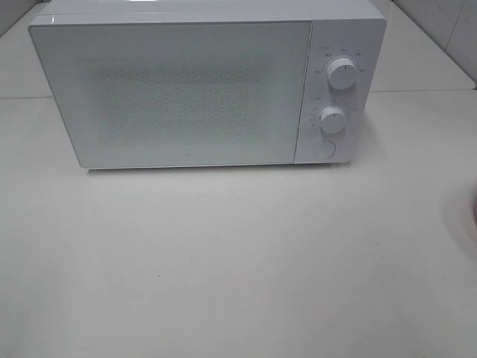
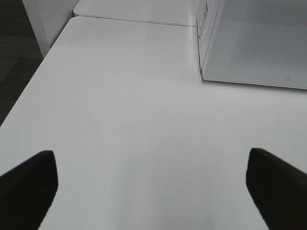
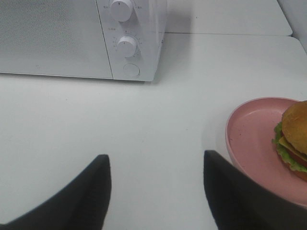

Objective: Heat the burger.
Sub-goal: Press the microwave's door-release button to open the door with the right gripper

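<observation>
**Supervisor:** Report the left side first.

**Operator:** I see the left gripper [image 2: 153, 189] hanging over the bare white table [image 1: 223, 261]. It is released: the two dark fingers [image 2: 29, 189] stand wide apart with only tabletop between them. The hinge-side corner of the microwave [image 1: 186, 89] shows beyond it, well apart from the fingers.

**Supervisor:** Condition of the appliance?

**Operator:** From the high camera I read a white microwave standing at the back of the table. Its door [image 1: 171, 93] is closed flush. The control panel sits on the right end of the front face. It carries an upper knob [image 1: 341, 74], a lower knob [image 1: 332, 118] and a round button [image 1: 324, 148] beneath them.

**Supervisor:** Right side?

**Operator:** The right gripper [image 3: 156, 191] is also released. Its fingers [image 3: 84, 196] are parted and I see only table in the gap; nothing is held. It hangs near the front of the table, facing the panel end of the microwave.

**Supervisor:** Location of the load?

**Operator:** The burger [image 3: 293, 136] rests on a pink plate [image 3: 249, 143], outside the microwave and well apart from it, off its control-panel end. The plate lies just beside the right gripper's outer finger. I cannot tell whether that finger touches the rim. The frame edge cuts off part of the burger; an orange-brown bun, green lettuce and a yellow layer are visible.
</observation>
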`<move>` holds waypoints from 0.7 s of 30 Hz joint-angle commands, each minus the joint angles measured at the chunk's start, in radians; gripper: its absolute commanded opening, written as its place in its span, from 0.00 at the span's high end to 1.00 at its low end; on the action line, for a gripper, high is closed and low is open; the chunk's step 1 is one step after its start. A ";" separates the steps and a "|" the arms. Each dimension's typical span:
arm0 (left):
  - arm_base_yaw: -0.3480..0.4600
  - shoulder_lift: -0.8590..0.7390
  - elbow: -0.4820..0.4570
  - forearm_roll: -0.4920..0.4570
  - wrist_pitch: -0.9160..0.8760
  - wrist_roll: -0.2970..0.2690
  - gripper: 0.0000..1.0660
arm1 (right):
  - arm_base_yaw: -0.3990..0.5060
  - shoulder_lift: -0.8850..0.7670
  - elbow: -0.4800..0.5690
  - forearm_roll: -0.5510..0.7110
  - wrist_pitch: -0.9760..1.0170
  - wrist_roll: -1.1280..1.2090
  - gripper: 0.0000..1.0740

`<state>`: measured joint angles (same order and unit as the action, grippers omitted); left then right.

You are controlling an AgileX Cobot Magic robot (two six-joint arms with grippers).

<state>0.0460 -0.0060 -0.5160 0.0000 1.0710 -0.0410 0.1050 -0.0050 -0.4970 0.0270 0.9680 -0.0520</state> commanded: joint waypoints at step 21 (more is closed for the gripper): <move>0.003 -0.013 -0.001 -0.007 0.000 -0.001 0.04 | -0.003 0.031 -0.012 0.009 -0.027 -0.002 0.49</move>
<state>0.0460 -0.0060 -0.5160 0.0000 1.0710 -0.0410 0.1050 0.0090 -0.5000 0.0270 0.9650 -0.0520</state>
